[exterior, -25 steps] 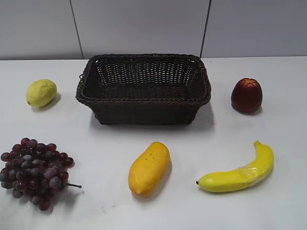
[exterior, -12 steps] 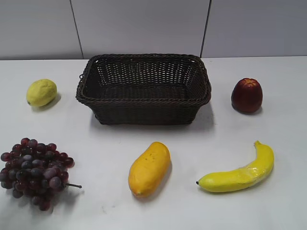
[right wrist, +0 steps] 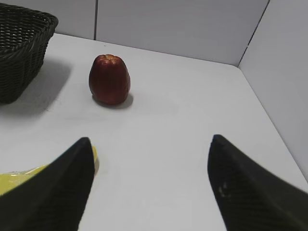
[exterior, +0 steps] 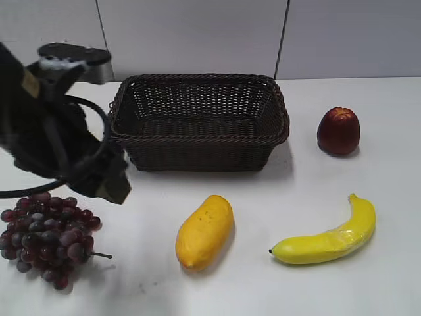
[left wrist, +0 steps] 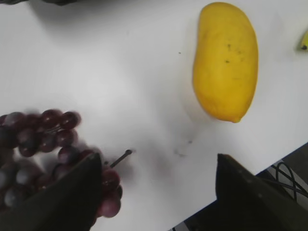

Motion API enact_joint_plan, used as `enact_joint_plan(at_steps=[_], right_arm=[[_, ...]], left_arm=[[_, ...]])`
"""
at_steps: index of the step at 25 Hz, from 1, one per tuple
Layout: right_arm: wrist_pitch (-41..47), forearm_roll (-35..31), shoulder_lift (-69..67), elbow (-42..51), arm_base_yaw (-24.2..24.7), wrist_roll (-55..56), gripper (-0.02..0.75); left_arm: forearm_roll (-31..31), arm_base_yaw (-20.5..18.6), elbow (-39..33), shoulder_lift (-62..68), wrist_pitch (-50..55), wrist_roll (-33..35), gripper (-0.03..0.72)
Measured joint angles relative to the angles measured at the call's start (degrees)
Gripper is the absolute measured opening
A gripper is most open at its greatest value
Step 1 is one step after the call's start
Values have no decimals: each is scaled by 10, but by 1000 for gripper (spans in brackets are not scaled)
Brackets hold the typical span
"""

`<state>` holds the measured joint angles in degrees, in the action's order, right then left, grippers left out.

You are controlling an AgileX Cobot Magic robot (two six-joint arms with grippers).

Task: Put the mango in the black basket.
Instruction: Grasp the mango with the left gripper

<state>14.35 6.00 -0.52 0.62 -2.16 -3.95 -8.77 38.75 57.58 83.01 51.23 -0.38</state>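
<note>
The mango [exterior: 204, 232], oblong and orange-yellow, lies on the white table in front of the black basket [exterior: 197, 139]. In the left wrist view the mango [left wrist: 225, 60] lies ahead and to the right of my left gripper [left wrist: 156, 168], which is open and empty above the table. In the exterior view the left arm is at the left, its gripper [exterior: 113, 186] above the grapes and well left of the mango. My right gripper [right wrist: 149, 149] is open and empty; it does not show in the exterior view. A basket corner [right wrist: 19, 48] shows in the right wrist view.
A bunch of dark red grapes [exterior: 46, 237] lies at the front left, under my left finger [left wrist: 43, 139]. A banana [exterior: 329, 240] lies right of the mango. A dark red fruit [exterior: 338, 130] stands right of the basket. The left arm hides the lemon. The table's front edge [left wrist: 269, 166] is near.
The left arm has come into the exterior view from the left and now covers the lemon. The fruits and the basket have not moved.
</note>
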Motion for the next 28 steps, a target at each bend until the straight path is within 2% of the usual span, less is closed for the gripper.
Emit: enact_joint_plan(at_steps=[6,15,21,28], right_arm=[[0,0,0,0,0,0,566],[0,0,0,0,0,0,566],[0,0,0,0,0,0,566],[0,0,0,0,0,0,566]], left_arm=[[9,56,57,82,-1,0,560],[66,101,146,177,-12,-43,560],[81,128,190,242,-13,-55,655],[88,142,211,311,1,-59,666]])
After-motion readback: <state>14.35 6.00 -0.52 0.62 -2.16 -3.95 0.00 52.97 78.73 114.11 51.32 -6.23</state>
